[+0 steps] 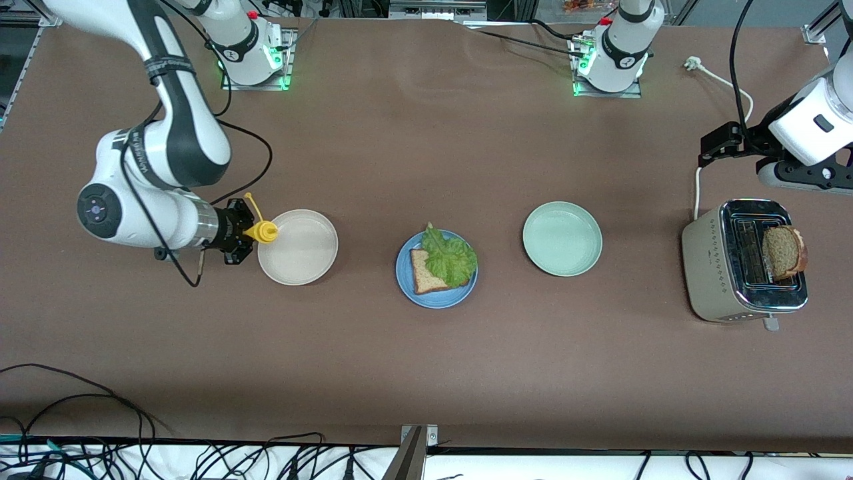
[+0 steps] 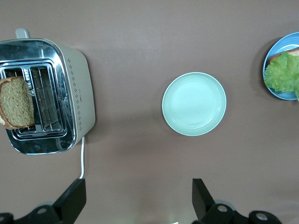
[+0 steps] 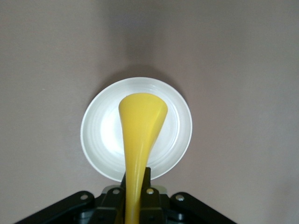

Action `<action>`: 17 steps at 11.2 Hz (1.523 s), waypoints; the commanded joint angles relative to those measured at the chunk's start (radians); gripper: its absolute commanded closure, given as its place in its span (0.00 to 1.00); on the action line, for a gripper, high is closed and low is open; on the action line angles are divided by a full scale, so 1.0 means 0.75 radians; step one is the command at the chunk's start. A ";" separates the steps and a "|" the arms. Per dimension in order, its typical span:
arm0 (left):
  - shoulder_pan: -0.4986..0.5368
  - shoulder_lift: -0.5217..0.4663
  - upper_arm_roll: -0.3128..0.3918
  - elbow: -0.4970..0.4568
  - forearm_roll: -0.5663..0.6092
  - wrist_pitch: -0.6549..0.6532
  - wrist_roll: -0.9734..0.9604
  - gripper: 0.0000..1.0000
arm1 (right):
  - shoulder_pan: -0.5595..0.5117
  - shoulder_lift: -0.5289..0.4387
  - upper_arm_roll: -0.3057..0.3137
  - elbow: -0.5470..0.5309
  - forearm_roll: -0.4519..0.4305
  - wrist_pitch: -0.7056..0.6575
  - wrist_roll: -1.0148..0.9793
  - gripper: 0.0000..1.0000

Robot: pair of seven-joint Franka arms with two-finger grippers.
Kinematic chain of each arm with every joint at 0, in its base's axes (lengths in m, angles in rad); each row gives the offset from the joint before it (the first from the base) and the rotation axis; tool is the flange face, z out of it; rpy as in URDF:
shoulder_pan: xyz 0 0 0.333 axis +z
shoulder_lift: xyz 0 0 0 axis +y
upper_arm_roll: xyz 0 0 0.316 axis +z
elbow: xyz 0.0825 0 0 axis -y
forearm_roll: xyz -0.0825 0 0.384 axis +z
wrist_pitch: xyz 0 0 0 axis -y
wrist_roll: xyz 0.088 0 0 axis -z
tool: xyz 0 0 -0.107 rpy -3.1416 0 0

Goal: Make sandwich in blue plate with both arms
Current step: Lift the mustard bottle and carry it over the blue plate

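Robotics laboratory: arm bases (image 1: 250,50) bolted to a brown-covered table (image 1: 426,373), aluminium framing beside those bases, loose cables (image 1: 133,460) along the table edge farthest from them.

A beige plate (image 1: 298,247) is lying on the brown worktop (image 1: 426,360), a pale green plate (image 1: 562,239) is sitting nearer the left arm's end, and a toaster (image 1: 743,263) is standing at that end
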 commanded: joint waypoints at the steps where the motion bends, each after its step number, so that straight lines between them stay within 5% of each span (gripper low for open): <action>1: -0.002 -0.009 0.002 -0.003 0.012 0.006 0.028 0.00 | 0.128 0.083 -0.008 0.162 -0.155 -0.045 0.352 1.00; 7: -0.002 -0.011 0.002 -0.003 0.012 0.006 0.028 0.00 | 0.381 0.415 -0.012 0.559 -0.319 -0.164 0.803 1.00; 13: -0.002 -0.009 0.002 -0.003 0.012 0.006 0.028 0.00 | 0.680 0.505 -0.018 0.610 -0.411 -0.260 1.051 1.00; 17: -0.002 -0.009 0.004 -0.003 0.012 0.006 0.030 0.00 | 0.719 0.581 -0.018 0.637 -0.487 -0.268 1.151 1.00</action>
